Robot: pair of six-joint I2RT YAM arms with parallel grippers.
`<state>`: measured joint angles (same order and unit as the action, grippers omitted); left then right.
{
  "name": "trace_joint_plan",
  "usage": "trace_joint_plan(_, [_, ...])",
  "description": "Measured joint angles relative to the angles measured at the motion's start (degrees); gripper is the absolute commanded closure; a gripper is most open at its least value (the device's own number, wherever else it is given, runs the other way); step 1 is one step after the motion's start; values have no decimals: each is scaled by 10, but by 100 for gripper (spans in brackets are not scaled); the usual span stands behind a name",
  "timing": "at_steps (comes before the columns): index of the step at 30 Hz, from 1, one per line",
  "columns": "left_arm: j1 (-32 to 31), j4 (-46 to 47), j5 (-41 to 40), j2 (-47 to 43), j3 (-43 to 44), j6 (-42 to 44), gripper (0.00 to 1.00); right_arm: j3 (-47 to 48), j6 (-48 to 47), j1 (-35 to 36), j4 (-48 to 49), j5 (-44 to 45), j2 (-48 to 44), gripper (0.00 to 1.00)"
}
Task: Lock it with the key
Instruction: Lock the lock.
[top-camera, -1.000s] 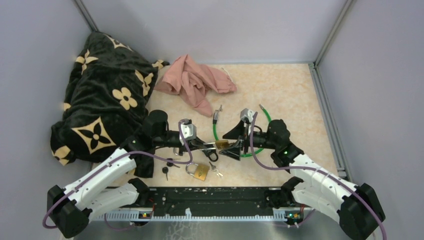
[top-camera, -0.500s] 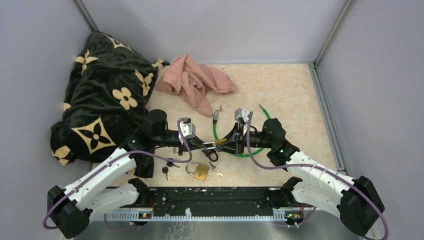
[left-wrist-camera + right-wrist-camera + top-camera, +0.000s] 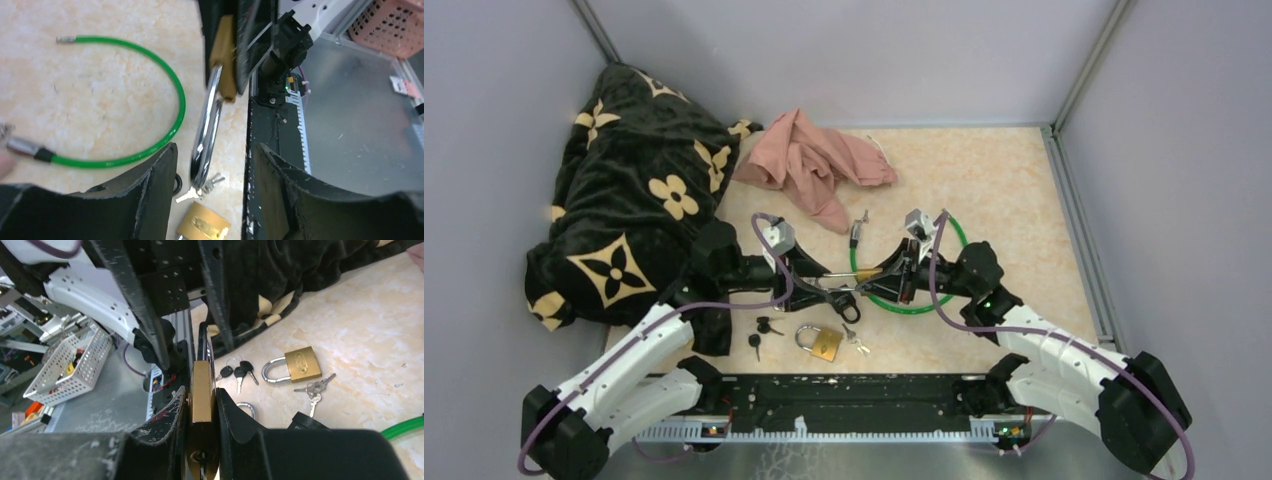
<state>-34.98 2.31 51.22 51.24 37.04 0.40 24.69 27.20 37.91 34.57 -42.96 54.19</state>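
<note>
1. Seen from overhead, two robot arms meet above the middle of a pale marbled table (image 3: 1014, 190).
2. The right hand (image 3: 201, 400) is clamped narrowly on the flat sides of a brass padlock (image 3: 201, 382). It holds the padlock off the table with the keyhole (image 3: 201, 456) towards its own camera, probably so that a key can reach it.
3. The left hand (image 3: 210, 157) stands wide, one finger on each side of the padlock's steel shackle (image 3: 206, 135), apparently without gripping it.
4. No key appears in either hand, so the locking step looks not yet begun.
5. At 6 o'clock from the held lock, a second padlock (image 3: 822, 342) lies on the table with a small bunch of silver keys (image 3: 856, 342) just beside it. Black-headed keys (image 3: 762, 330) lie at 7 o'clock.
6. A green cable (image 3: 914, 305) loops under the right hand, out towards 3 o'clock.
7. A pink cloth (image 3: 814, 165) lies at 12 o'clock and a black flower-patterned blanket (image 3: 639, 190) is heaped at 10 o'clock, both well apart from the work.
</note>
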Motion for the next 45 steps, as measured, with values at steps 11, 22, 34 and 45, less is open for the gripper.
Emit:
trace_joint_plan(11, [65, 207, 28, -45, -96, -210, 40, -7, 71, -5, 147, -13, 9, 100])
trace_joint_plan(22, [65, 326, 47, -60, -114, -261, 69, -7, 89, -5, 187, -25, 41, 100])
trace_joint_plan(34, [29, 347, 29, -36, -118, -268, 100, -6, 100, -5, 211, -46, 54, 100])
trace_joint_plan(45, [10, 391, -31, -24, -131, -268, 100, -7, 94, 2, 246, -9, 61, 100])
